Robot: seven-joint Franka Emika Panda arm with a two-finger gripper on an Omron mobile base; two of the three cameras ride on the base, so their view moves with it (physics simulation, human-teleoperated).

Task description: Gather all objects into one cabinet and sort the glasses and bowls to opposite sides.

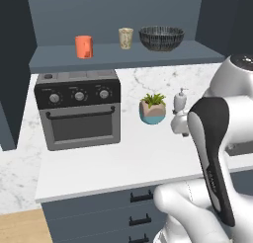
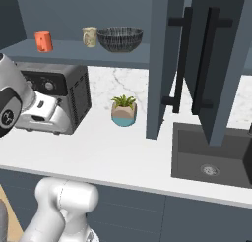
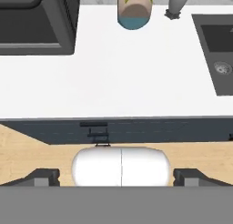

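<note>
On the shelf of the open dark slate-blue cabinet (image 1: 123, 58) stand an orange cup (image 1: 84, 47) at the left, a beige patterned cup (image 1: 126, 38) in the middle and a wide dark speckled bowl (image 1: 161, 38) at the right. From the right base view I see the same orange cup (image 2: 43, 41), beige cup (image 2: 89, 36) and bowl (image 2: 120, 39). My gripper (image 3: 120, 176) is open and holds nothing, its fingertips (image 3: 43, 176) far apart. It looks down on the counter's front edge, well below the shelf.
A black toaster oven (image 1: 79, 108) sits on the white counter (image 1: 123, 158) at the left. A teal-and-beige plant pot (image 1: 152, 108) and a soap dispenser (image 1: 180, 100) stand beside it. An open cabinet door (image 2: 216, 64) with black bar handles hangs over the sink (image 2: 211, 157).
</note>
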